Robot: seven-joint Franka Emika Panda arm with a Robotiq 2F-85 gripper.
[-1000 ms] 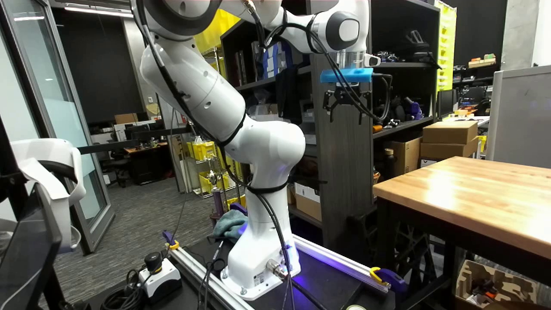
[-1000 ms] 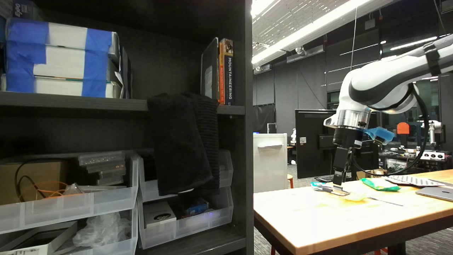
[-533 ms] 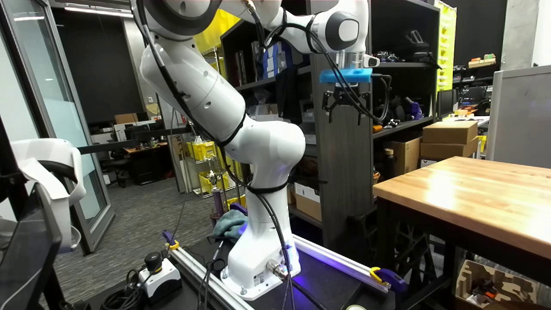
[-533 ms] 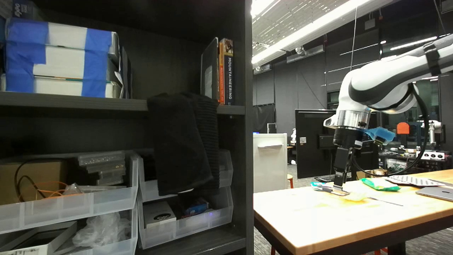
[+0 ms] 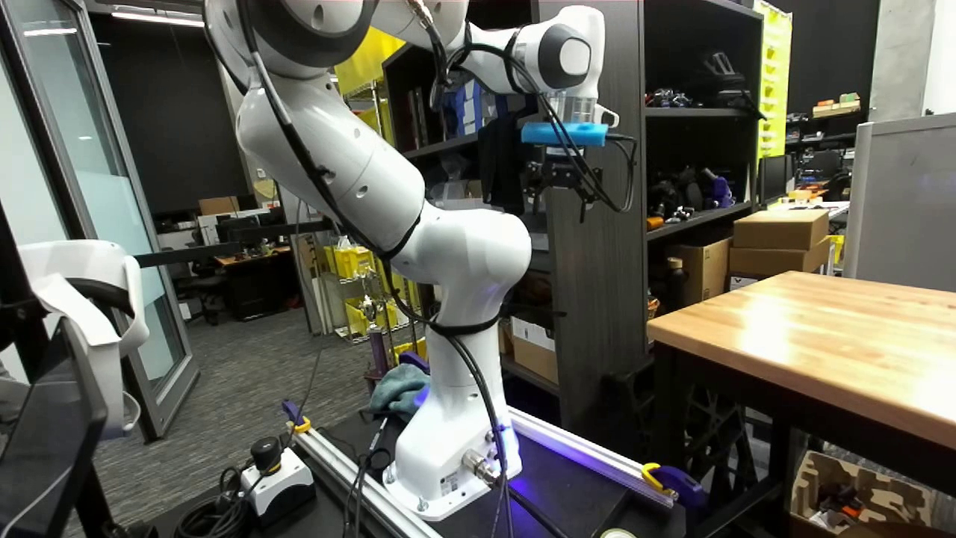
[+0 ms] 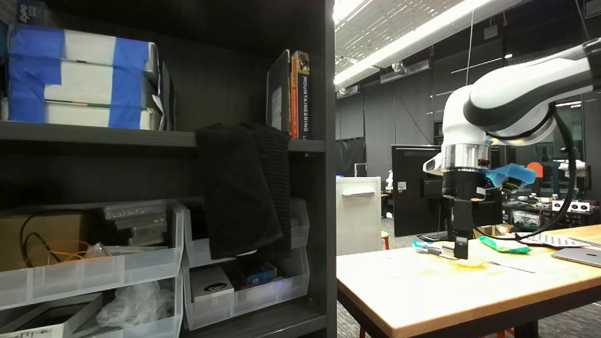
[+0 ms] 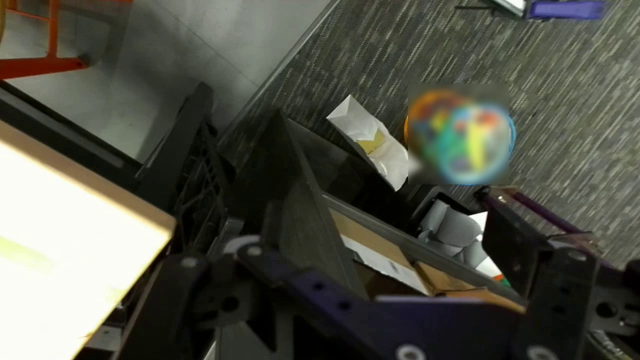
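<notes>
Currently, the arm (image 5: pixel 373 168) stands sharply bent, its upper part reaching outward; the gripper (image 5: pixel 559 209) points downward, jaws apart.

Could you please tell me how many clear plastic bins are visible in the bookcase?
4, in two stacks: upper left bin, lower left bin, lower right bin, and upper right bin partly behind the black towel. Others may be hidden.

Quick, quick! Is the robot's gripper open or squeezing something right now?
Robotiq gripper: open, holding nothing.

Black cloth (image 6: pixel 244 192) over grey shelf (image 6: pixel 94 134)
</notes>
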